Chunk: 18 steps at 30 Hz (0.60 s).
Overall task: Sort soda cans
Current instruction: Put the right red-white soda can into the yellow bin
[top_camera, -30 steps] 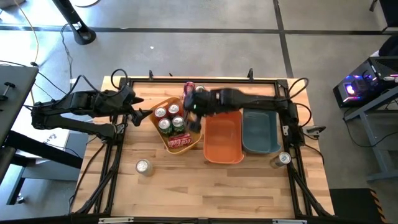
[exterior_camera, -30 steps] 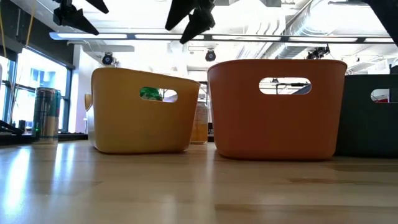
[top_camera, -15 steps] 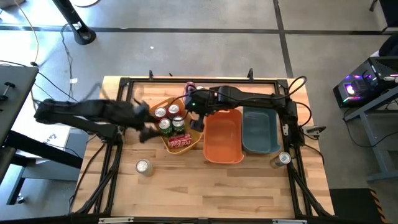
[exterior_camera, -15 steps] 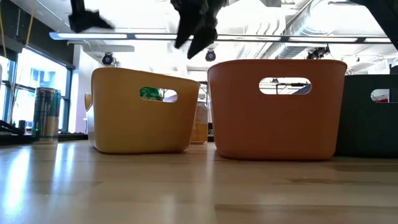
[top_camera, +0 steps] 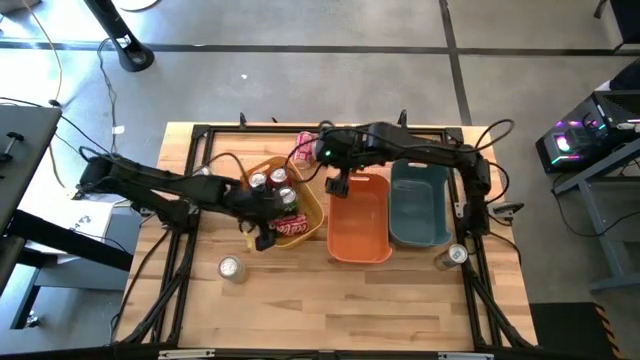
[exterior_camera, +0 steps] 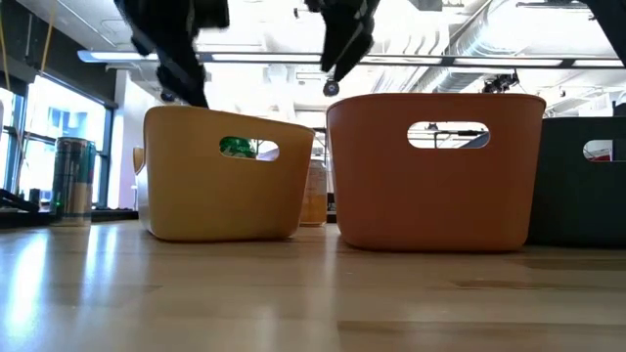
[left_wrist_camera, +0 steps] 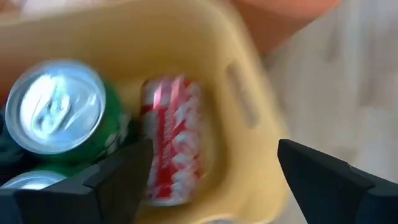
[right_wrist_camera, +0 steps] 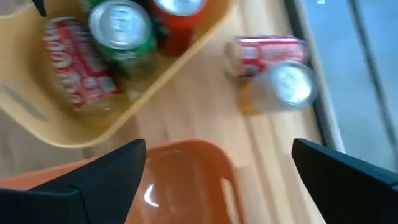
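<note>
Pale wooden table [top_camera: 340, 300] carried a yellow plastic bin [top_camera: 308, 212] of soda cans. Left pincer [top_camera: 262, 232], fingers apart and empty, hung over its near rim, directly above a red can [left_wrist_camera: 171, 137] lying on its side. Right pincer [top_camera: 338, 183], spread wide, hovered over the orange bin [top_camera: 360, 245].

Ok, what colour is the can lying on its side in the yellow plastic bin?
Red with white lettering; the left wrist view shows it best.

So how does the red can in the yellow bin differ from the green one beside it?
The red can lies on its side along the floor of the yellow bin, so its printed body shows; the green can stands upright, showing its silver top. One body is red and white, the other green. Both look like the same kind of can.
</note>
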{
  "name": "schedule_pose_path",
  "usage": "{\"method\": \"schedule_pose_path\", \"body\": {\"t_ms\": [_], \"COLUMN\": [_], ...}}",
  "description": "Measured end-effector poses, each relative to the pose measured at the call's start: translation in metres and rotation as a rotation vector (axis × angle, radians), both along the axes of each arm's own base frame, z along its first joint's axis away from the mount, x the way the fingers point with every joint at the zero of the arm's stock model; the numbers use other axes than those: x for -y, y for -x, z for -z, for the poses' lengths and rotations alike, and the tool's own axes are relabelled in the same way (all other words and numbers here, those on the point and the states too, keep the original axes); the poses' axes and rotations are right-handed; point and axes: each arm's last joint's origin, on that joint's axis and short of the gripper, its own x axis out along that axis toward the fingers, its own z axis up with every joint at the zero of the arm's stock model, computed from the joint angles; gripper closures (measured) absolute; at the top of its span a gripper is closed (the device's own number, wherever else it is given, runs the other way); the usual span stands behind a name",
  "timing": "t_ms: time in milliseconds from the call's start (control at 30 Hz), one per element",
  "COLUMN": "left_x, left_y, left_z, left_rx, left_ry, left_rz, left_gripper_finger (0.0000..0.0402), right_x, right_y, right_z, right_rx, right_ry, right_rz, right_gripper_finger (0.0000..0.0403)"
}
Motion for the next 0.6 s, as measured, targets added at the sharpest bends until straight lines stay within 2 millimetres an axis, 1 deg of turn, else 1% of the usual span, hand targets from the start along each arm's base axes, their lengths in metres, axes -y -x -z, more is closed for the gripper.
{"method": "schedule_pose_path", "body": {"t_ms": [67, 200, 333, 433, 600], "left_x": [0.000, 0.001, 0.002, 0.002, 0.002], "left_y": [-0.003, -0.009, -0.017, -0.024, -0.033], "left_z": [0.010, 0.022, 0.037, 0.050, 0.066], "left_rx": [-0.059, -0.113, -0.177, -0.221, -0.275], "left_ry": [-0.034, -0.108, -0.151, -0.174, -0.198], "left_rz": [-0.013, -0.029, 0.006, 0.037, 0.056], "left_gripper_finger": [0.0068, 0.0070, 0.0070, 0.0070, 0.0070], "right_x": [0.004, 0.009, 0.010, 0.009, 0.009], "right_y": [0.010, 0.024, 0.034, 0.038, 0.039], "right_z": [-0.010, -0.027, -0.038, -0.043, -0.043], "right_rx": [0.014, 0.063, 0.094, 0.107, 0.110], "right_ry": [0.026, 0.045, 0.069, 0.080, 0.074], "right_rz": [0.030, 0.084, 0.119, 0.124, 0.137], "right_gripper_finger": [0.0004, 0.0004, 0.0004, 0.0004, 0.0004]}}
